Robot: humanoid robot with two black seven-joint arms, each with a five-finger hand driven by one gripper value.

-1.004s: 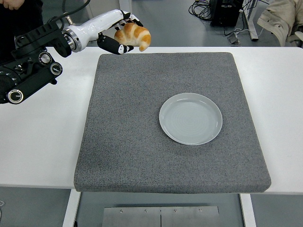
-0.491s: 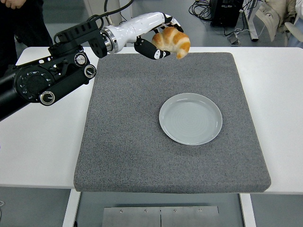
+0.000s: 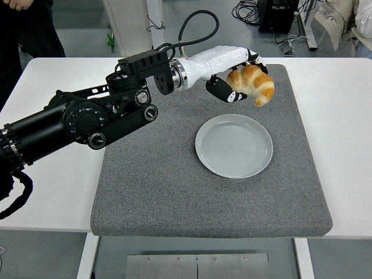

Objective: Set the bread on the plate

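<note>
**Croissant held above the mat, just beyond the plate**

We saw the left hand (image 3: 235, 78) clamped on the bread (image 3: 252, 84), a golden-brown croissant, with the white palm above it and one black finger at its near left end, the others over its far side. The bread hung in the air over the far part of the grey mat (image 3: 163, 186), up and slightly to the right of the plate (image 3: 233, 146), and touched neither of them. One pointed tip of the croissant drooped down and to the right, toward the plate's far rim.

The left arm (image 3: 87, 119) reached in from the picture's left edge, crossing the white table (image 3: 52, 180) and the mat's far left corner (a black cable looped up from the wrist joint). The plate, pale and round, lay flat on the mat, right of its centre, and held nothing.

We could see no right arm in the head view.

At the top left a person in dark clothing (image 3: 32, 26) stood behind the table, and at the top right corner we saw a pale sleeve (image 3: 343, 20), well apart from the robot's hand
</note>
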